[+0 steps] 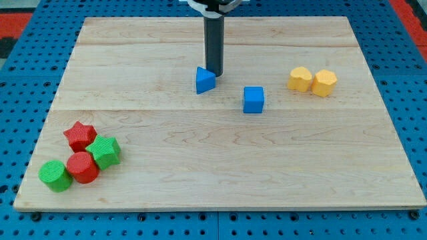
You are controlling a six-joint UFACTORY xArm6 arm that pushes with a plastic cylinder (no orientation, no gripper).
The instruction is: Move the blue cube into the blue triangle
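Observation:
The blue cube (253,100) lies on the wooden board right of the middle. The blue triangle (205,80) lies to its left and a little higher in the view, with a gap between them. My dark rod comes down from the view's top, and my tip (214,74) rests right beside the blue triangle's upper right edge, seemingly touching it. The tip is well to the left of the blue cube.
Two yellow blocks (312,81) sit side by side at the view's right. A red star (80,135), a green block (105,151), a red cylinder (83,167) and a green cylinder (55,175) cluster at the lower left. The board's edge meets a blue pegboard (40,80).

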